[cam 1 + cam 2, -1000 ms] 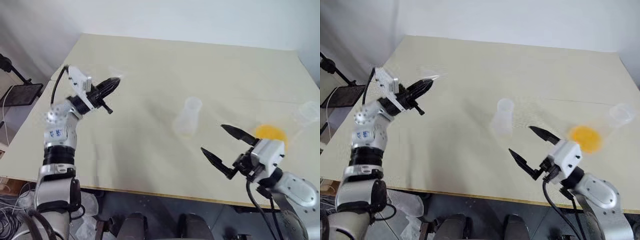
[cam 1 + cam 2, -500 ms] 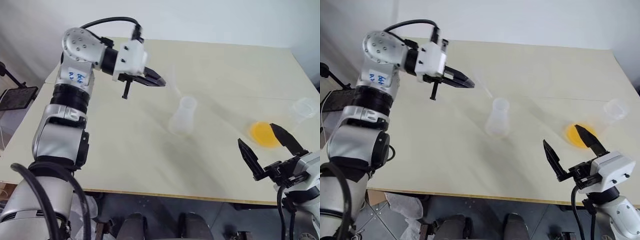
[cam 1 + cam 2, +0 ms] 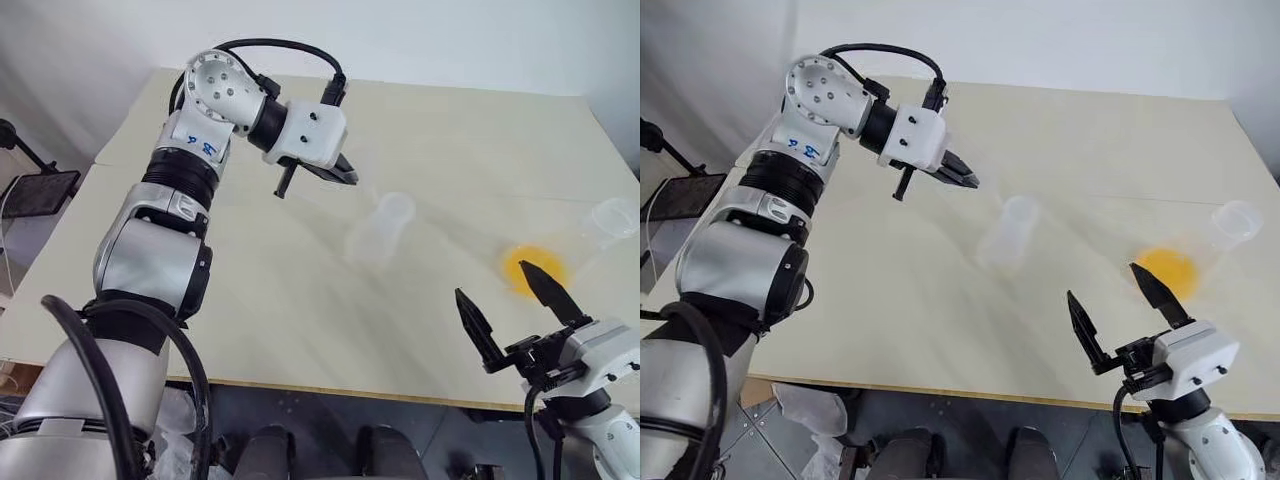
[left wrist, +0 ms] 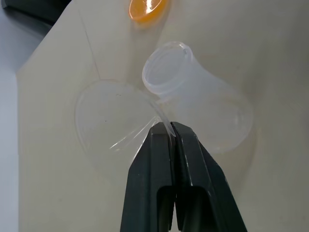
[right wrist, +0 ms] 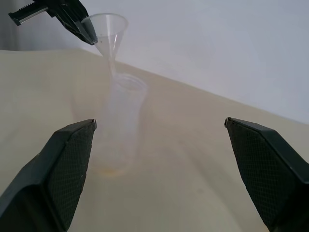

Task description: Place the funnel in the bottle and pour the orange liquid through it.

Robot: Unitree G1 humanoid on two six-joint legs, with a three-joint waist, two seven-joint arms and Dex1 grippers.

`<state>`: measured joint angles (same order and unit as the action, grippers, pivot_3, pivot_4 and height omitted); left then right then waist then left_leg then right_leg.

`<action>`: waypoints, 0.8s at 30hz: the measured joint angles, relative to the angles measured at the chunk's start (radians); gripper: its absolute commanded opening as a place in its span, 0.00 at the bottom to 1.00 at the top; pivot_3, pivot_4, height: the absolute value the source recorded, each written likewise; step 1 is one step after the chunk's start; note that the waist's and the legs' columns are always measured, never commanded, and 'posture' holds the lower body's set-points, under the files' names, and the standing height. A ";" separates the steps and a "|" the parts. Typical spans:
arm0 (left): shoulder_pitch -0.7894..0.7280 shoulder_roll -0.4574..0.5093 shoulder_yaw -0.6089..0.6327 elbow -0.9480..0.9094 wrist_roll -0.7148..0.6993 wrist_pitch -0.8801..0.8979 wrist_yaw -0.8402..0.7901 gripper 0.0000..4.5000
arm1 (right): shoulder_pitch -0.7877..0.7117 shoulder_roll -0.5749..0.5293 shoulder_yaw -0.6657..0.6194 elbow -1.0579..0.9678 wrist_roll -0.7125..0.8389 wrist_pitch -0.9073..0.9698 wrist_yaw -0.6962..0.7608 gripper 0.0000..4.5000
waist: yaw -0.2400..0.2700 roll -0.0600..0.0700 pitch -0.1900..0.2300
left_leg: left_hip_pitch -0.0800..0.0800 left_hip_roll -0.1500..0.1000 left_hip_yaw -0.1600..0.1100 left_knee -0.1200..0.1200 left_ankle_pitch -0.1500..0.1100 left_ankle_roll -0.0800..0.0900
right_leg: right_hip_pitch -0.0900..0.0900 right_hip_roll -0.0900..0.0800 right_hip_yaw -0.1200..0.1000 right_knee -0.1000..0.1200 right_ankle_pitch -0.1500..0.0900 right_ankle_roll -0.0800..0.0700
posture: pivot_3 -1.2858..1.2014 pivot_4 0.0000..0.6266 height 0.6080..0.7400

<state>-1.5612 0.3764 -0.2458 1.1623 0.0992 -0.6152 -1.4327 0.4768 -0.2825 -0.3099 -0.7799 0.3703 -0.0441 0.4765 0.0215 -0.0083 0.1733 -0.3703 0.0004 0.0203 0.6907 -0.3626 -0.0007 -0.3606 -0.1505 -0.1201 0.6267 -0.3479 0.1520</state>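
Silver-grey segmented arms, white wrist blocks, black pointy fingers (image 3: 541,290), black cables looping around, blue scribbles on the left forearm.

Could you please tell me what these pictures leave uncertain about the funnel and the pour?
- Funnel stem tip: in the right wrist view it blends into the bottle mouth, so whether it has entered is unclear.
- Orange liquid: its clear vessel's outline is too faint in the eye views.

The left gripper (image 3: 345,176) hangs just beside the bottle (image 3: 381,229) (frosted, upright) — the right gripper (image 3: 510,307) gapes near the orange liquid (image 3: 535,268).
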 measured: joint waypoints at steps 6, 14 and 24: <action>-0.011 0.044 -0.001 0.036 0.036 0.000 0.000 0.01 | 0.006 0.000 0.000 0.000 -0.006 -0.004 -0.003 1.00 | 0.000 0.000 0.000 | 0.000 0.000 0.000 0.000 0.000 0.000 | 0.000 0.000 0.000 0.000 0.000 0.000 | 0.52 0.24 1.00; -0.047 0.055 0.023 0.060 0.054 0.022 0.043 0.01 | -0.014 -0.002 0.002 0.000 -0.008 -0.003 -0.003 1.00 | 0.001 0.000 0.000 | 0.000 0.000 0.000 0.000 0.000 0.000 | 0.000 0.000 0.000 0.000 0.000 0.000 | 0.52 0.24 1.00; -0.047 -0.015 0.070 0.025 -0.013 0.057 -0.068 0.01 | -0.013 -0.010 0.031 0.000 -0.020 0.001 -0.007 1.00 | 0.001 0.000 0.000 | 0.000 0.000 0.000 0.001 0.000 0.000 | 0.000 0.000 0.000 0.000 0.000 0.000 | 0.52 0.24 1.00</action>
<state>-1.6079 0.3610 -0.1759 1.1873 0.0863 -0.5584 -1.5007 0.4636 -0.2930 -0.2785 -0.7801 0.3506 -0.0431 0.4698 0.0228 -0.0083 0.1734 -0.3705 0.0004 0.0201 0.6913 -0.3627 -0.0005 -0.3606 -0.1506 -0.1201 0.6271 -0.3479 0.1520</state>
